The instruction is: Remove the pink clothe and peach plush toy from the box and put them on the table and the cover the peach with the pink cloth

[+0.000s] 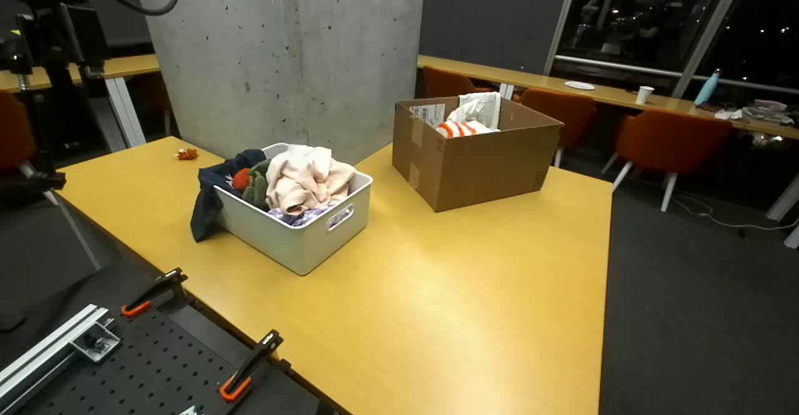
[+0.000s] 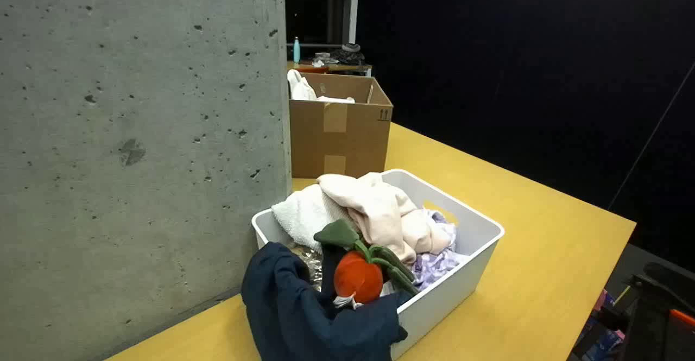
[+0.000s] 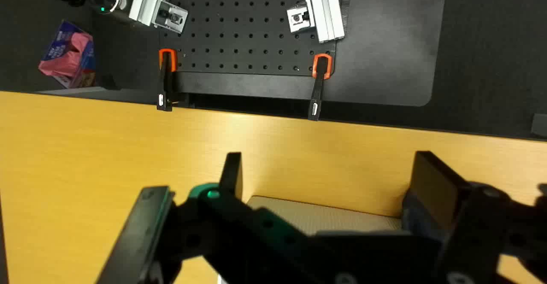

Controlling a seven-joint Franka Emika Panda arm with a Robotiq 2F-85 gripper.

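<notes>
Jaws apart and empty, your black gripper [image 3: 333, 179] hides much of the white plastic box [image 1: 274, 240] low in the wrist view; inside lie crumpled pale-pink cloth [image 1: 309, 178] and round orange-red plush toy [image 2: 358, 277]. A grey concrete pillar [image 1: 281, 59] flanks your yellow table [image 1: 437, 290].

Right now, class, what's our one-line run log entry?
fingers: open, empty | pink cloth: in white box | red-orange plush: same box, uncovered
</notes>
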